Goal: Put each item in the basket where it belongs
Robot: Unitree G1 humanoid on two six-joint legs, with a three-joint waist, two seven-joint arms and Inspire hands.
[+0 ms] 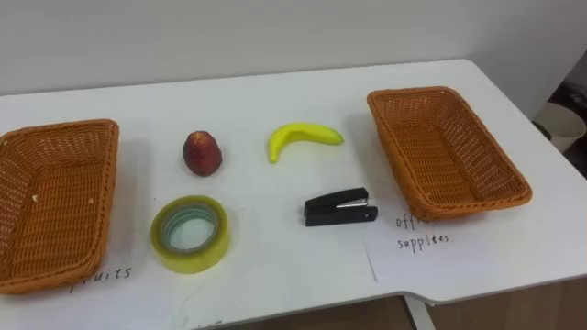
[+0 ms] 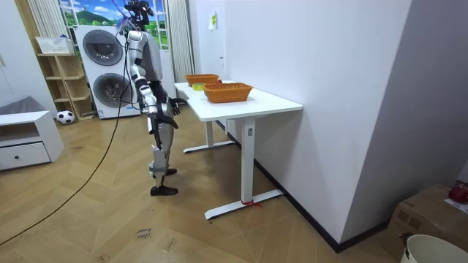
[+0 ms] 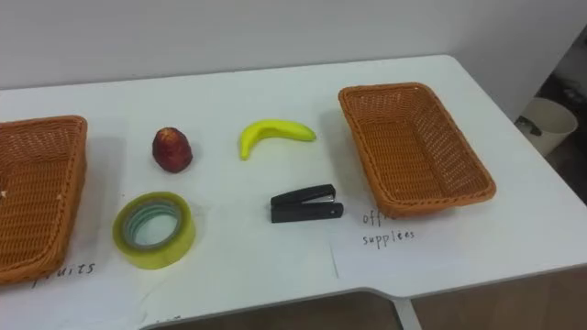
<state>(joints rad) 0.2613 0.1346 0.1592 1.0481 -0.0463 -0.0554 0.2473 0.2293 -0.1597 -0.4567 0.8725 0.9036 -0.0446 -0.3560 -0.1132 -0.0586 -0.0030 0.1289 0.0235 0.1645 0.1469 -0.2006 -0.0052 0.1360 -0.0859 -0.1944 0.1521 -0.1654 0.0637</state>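
Observation:
On the white table (image 1: 303, 92) lie a red fruit (image 1: 203, 152), a yellow banana (image 1: 303, 138), a yellowish roll of tape (image 1: 189, 234) and a black stapler (image 1: 339, 208). All of them rest between two woven baskets. The left basket (image 1: 55, 202) stands by a paper marked fruits, and the right basket (image 1: 445, 151) by a paper marked office supplies (image 1: 417, 234). Both baskets hold nothing. In the room view I stand at the table's long side, with my right hand (image 2: 176, 111) and left hand (image 2: 172, 102) low at waist height, short of the table's edge.
The table's near edge (image 1: 431, 298) runs just below the tape and the papers. A white bin (image 1: 561, 124) stands on the floor past the right end. In the room view washing machines (image 2: 110, 69) and a shelf (image 2: 62, 77) stand behind me.

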